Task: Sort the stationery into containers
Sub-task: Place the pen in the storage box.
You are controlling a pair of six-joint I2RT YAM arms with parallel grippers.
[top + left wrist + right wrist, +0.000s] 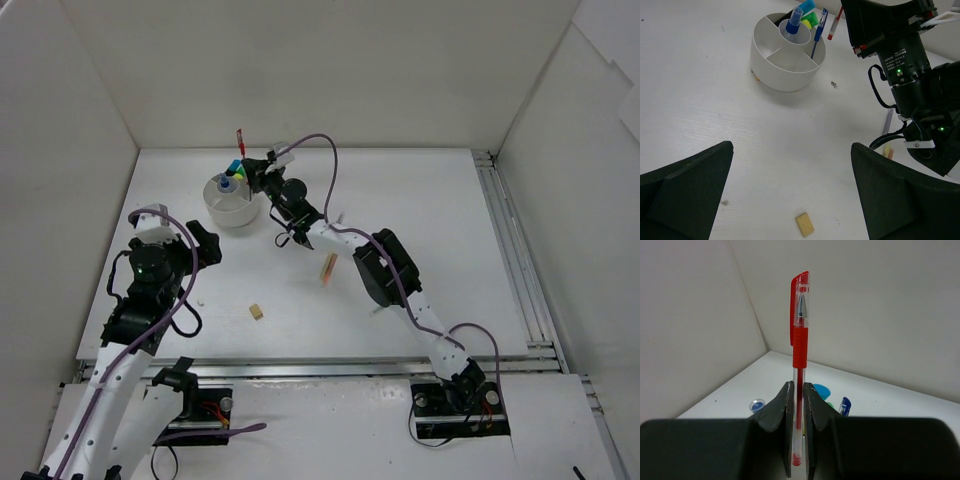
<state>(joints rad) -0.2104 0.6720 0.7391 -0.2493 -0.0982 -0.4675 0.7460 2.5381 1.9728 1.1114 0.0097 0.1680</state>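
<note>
**Gripping a red pen (800,340) beside the white bowl (785,75)**

The right gripper (798,388) is clenched on the pen's clear barrel, and the capped end sticks out past the fingers, just beside the bowl's far rim. A blue pen (818,32) and a blue-capped tube (794,22) stand in the bowl's compartments. The left gripper (792,192) hangs nearer, fingers spread wide, grasping nothing. A beige eraser (804,224) lies on the table (715,100) between them.

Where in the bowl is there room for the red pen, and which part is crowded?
In the bowl, the two compartments facing the eraser look bare. Its far side is crowded: blue pen, highlighters, and a tube in the centre. The table between bowl and eraser is bare.
</note>
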